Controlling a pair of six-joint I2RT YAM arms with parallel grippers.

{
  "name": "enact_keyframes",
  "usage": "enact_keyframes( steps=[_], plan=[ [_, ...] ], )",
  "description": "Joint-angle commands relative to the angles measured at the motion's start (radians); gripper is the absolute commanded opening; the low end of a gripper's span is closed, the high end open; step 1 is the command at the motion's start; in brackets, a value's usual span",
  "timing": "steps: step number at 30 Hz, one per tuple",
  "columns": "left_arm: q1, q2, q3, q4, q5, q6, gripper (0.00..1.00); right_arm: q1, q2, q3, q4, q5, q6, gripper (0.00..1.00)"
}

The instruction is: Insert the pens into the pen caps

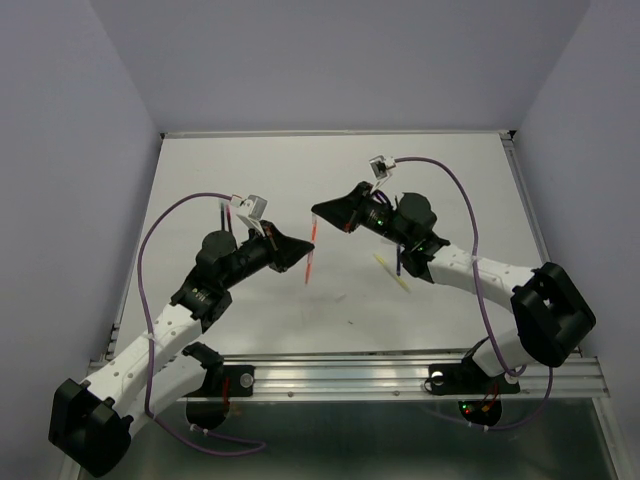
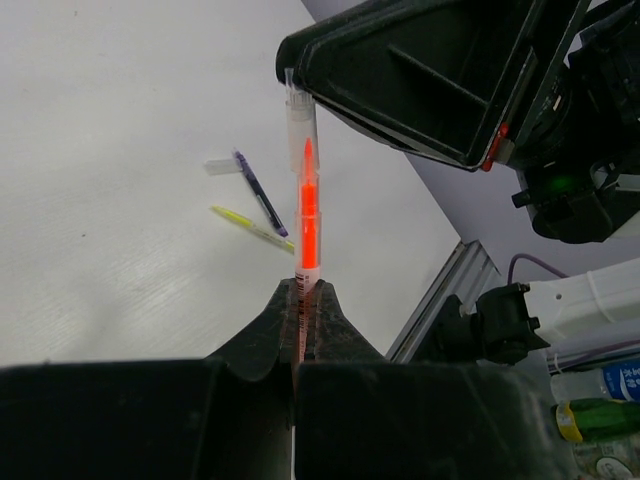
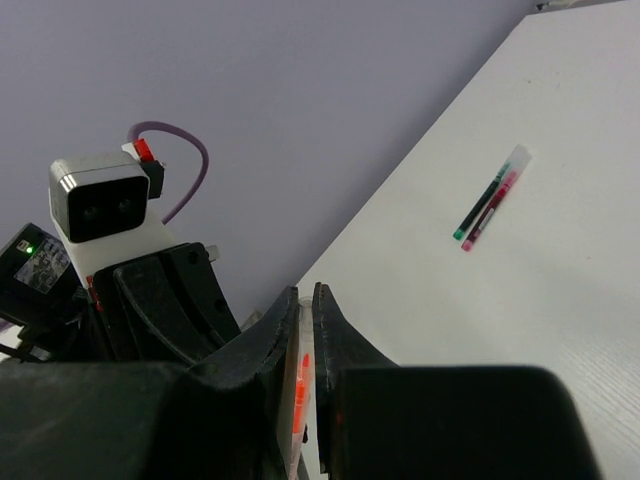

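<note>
An orange-pink pen (image 2: 310,235) stands up out of my left gripper (image 2: 307,287), which is shut on the middle of its barrel. Its tip sits inside a clear pen cap (image 2: 300,120). That cap (image 3: 305,325) is pinched between the shut jaws of my right gripper (image 3: 305,292). In the top view the two grippers meet mid-table, left (image 1: 298,250) and right (image 1: 318,212), with the pen (image 1: 311,250) between them. A dark blue pen (image 2: 258,192) and a yellow pen (image 2: 250,226) lie on the table. A green pen (image 3: 480,208) and a red pen (image 3: 492,212) lie side by side.
The dark blue pen (image 1: 398,262) and yellow pen (image 1: 392,272) lie just under the right arm's forearm (image 1: 470,270). An aluminium rail (image 1: 400,378) runs along the near table edge. Lilac walls close in the back and both sides.
</note>
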Motion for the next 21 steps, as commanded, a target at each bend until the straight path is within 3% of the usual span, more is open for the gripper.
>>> enact_keyframes(
  steps=[1,12,21],
  plan=[
    [-0.006,-0.021,0.015,0.082,-0.026,0.012,0.00,0.019,-0.019,-0.036,0.076,0.001,0.019,0.01],
    [-0.006,-0.009,0.033,0.125,-0.101,-0.008,0.00,0.019,-0.025,-0.088,0.201,0.142,0.091,0.01],
    [-0.006,-0.019,0.050,0.181,-0.155,-0.011,0.00,0.019,-0.016,-0.059,0.169,0.098,0.065,0.01]
  ],
)
